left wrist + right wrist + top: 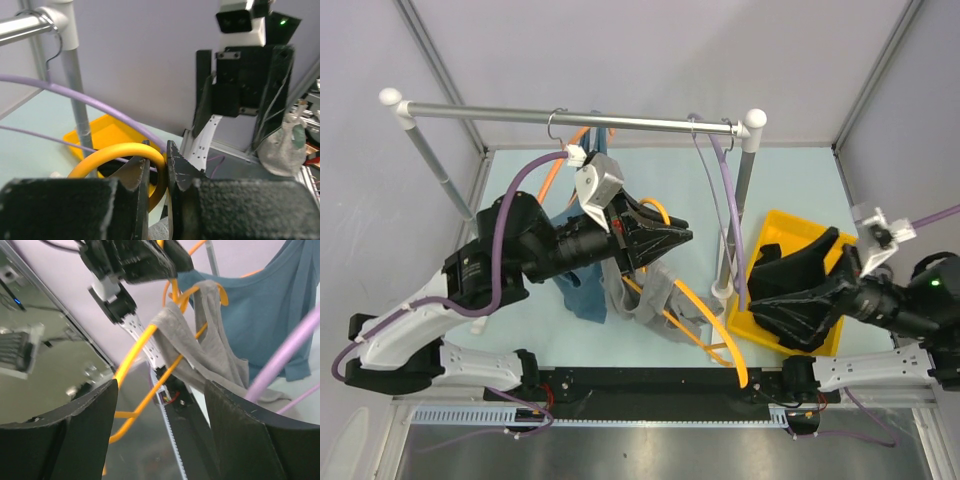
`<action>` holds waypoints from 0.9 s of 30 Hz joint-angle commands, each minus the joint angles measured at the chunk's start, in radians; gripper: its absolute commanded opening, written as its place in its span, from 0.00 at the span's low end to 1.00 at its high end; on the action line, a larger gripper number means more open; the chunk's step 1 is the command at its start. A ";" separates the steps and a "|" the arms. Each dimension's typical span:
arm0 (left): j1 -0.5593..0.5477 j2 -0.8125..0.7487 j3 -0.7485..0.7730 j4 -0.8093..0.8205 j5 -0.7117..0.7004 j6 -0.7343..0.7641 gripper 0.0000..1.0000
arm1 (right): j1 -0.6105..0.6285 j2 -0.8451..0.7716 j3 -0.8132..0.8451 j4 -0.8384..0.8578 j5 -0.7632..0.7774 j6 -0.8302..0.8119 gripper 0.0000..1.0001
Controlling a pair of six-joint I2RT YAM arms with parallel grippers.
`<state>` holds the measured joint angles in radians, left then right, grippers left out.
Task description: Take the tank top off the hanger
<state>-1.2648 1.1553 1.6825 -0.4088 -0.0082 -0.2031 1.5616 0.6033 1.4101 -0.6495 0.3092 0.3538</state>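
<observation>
Left gripper [680,238]: clenched on curved orange plastic hanger [723,338]; grey fabric tank top [655,297] hung at its 7 o'clock. Right gripper [761,285]: fingers spread, holding nothing.

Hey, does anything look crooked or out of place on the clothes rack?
Yes. The orange hanger with the grey tank top slants away from the rail, pinched in the left gripper, and the top sags bunched.

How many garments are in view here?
3: a grey tank top draped on the orange hanger, a blue top hanging beside it, and a black garment in the yellow bin. Others may be hidden.
</observation>
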 commanded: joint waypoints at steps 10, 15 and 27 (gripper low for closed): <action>-0.002 -0.068 -0.049 0.145 0.235 -0.081 0.00 | 0.003 0.277 -0.017 0.149 -0.159 -0.217 0.62; -0.002 -0.075 -0.060 0.145 0.247 -0.082 0.00 | 0.003 0.296 -0.026 0.175 -0.125 -0.236 0.54; -0.002 -0.078 -0.070 0.169 0.309 -0.084 0.00 | -0.008 0.316 -0.043 0.240 -0.090 -0.250 0.16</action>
<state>-1.2648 1.0977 1.6154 -0.3084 0.2699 -0.2718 1.5558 0.9138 1.3594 -0.4793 0.1902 0.1211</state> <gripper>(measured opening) 0.155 0.235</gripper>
